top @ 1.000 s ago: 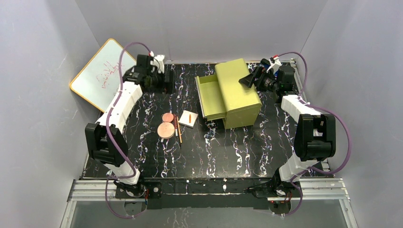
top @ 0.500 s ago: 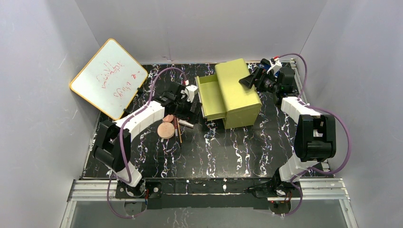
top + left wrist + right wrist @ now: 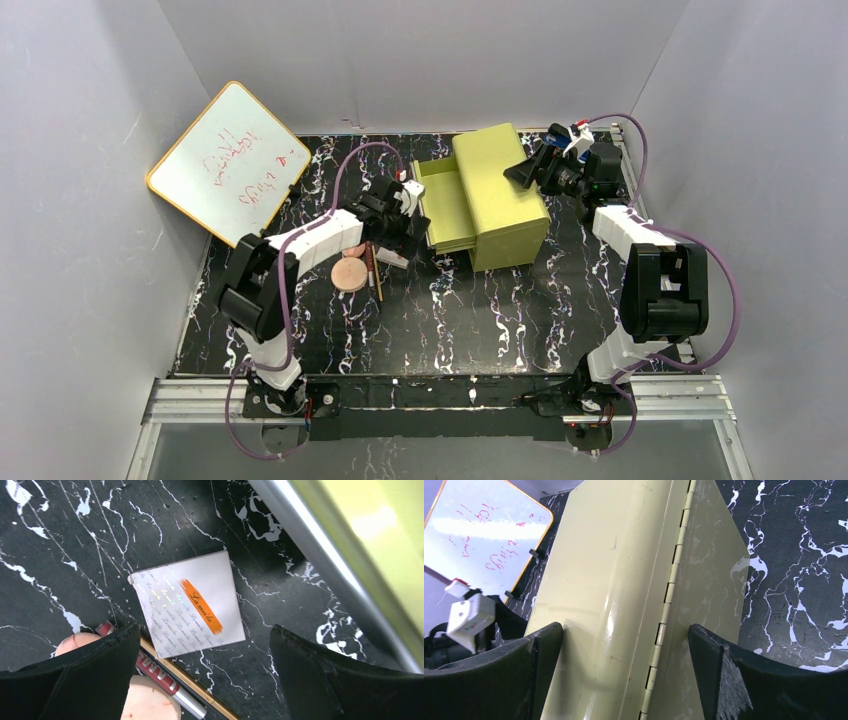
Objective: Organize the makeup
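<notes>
The white square palette (image 3: 187,602) with an orange mark lies flat on the black marbled table. My left gripper (image 3: 205,630) is open and empty just above it, jaws wide, one on each side of its near edge. A red-and-silver stick (image 3: 150,672) and a thin gold pencil (image 3: 200,690) lie beside the palette. The larger copper-pink disc (image 3: 150,702) and the smaller one (image 3: 75,642) sit by my left finger. In the top view the left gripper (image 3: 400,235) hides most of the palette; the larger disc (image 3: 349,274) and the sticks (image 3: 373,278) show. My right gripper (image 3: 520,172) is open and empty.
The yellow-green drawer box (image 3: 500,190) stands right of the makeup, its drawer (image 3: 443,205) pulled out toward the left gripper. In the right wrist view the open right gripper (image 3: 626,630) spans the box's hinged top (image 3: 614,580). A yellow-rimmed whiteboard (image 3: 225,165) leans at back left.
My left arm has swung from the back left by the whiteboard to above the makeup, then a little further right over the palette. The right arm has not moved.
</notes>
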Available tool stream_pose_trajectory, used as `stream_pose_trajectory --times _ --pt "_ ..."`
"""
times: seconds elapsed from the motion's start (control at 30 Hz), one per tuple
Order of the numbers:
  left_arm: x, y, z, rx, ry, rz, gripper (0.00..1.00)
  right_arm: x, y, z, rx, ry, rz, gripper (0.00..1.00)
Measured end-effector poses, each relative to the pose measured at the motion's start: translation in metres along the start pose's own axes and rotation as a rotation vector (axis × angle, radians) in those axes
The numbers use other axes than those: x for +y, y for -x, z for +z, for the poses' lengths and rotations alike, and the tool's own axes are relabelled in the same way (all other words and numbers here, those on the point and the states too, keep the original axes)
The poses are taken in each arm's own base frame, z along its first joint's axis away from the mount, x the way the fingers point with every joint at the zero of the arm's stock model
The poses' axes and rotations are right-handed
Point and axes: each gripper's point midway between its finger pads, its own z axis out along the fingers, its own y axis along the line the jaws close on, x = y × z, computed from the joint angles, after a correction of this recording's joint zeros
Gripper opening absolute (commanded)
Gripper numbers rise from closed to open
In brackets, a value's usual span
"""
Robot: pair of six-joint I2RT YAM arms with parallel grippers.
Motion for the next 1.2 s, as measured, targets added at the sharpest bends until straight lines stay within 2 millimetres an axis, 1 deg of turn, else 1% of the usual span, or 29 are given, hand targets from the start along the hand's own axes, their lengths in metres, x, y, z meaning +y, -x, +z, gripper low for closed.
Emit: stream_pose_trajectory --times 0.07,0.13,0.27,0.37,0.83,1.0,1.2 --pt "0.002 -0.003 0.010 0.021 0.006 0.004 0.99 0.000 0.000 0.000 0.001 0.001 0.000 1.00" --pt "0.006 -0.007 0.015 0.041 0.013 0.000 0.98 0.000 0.000 -0.001 0.001 0.000 0.001 1.00" --pt "0.014 -0.004 0.023 0.045 0.023 -0.020 0.99 -0.001 0.000 -0.002 0.002 -0.001 0.003 1.00" --pt "0.016 -0.002 0.026 0.041 0.024 -0.030 0.98 -0.001 0.000 -0.002 0.003 -0.003 0.004 1.00" --pt "0.006 -0.006 0.039 0.034 -0.108 -0.138 0.98 -0.002 0.000 -0.003 0.007 -0.004 0.008 1.00" --pt "0.005 -0.013 0.044 0.030 -0.113 -0.158 0.98 -0.002 0.000 -0.003 0.007 -0.004 0.008 1.00" --pt "0.009 -0.013 0.045 0.002 -0.076 -0.158 0.98 -0.002 0.000 -0.003 0.007 -0.003 0.008 1.00"
